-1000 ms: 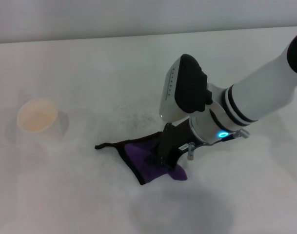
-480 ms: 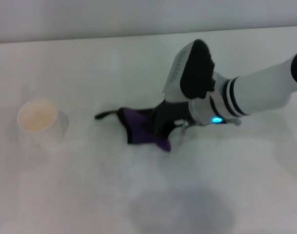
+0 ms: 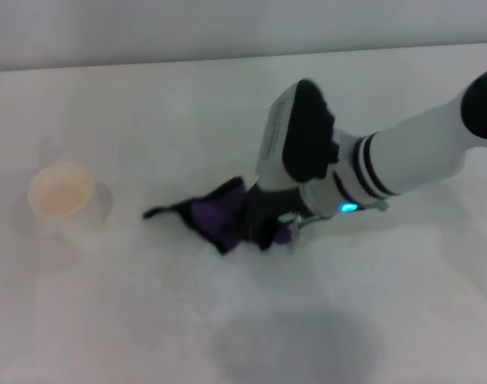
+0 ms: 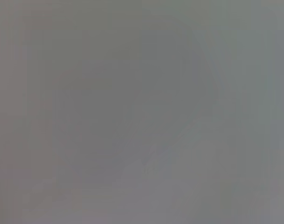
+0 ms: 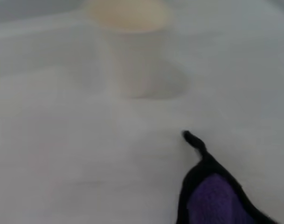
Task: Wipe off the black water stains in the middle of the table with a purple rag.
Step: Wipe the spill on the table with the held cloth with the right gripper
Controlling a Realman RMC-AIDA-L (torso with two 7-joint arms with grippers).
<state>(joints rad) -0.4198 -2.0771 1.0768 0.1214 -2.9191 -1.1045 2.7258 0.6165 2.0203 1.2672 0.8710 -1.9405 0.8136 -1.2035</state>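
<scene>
The purple rag lies bunched on the white table near its middle, with the thin black tail pointing left. My right gripper presses down on the rag's right end, shut on it, and the white arm reaches in from the right. In the right wrist view a black-edged corner of the purple rag and its tail tip show. No black water stains show in any view. The left gripper is out of view, and the left wrist view is a blank grey.
A pale paper cup stands upright at the left, about a third of the rag's length beyond the tail tip; the right wrist view shows the cup ahead of the rag. A soft shadow lies on the table near the front edge.
The right gripper dragged the rag from nearer the front edge toward the back, then slightly left and back toward me. The cup has stayed put.
</scene>
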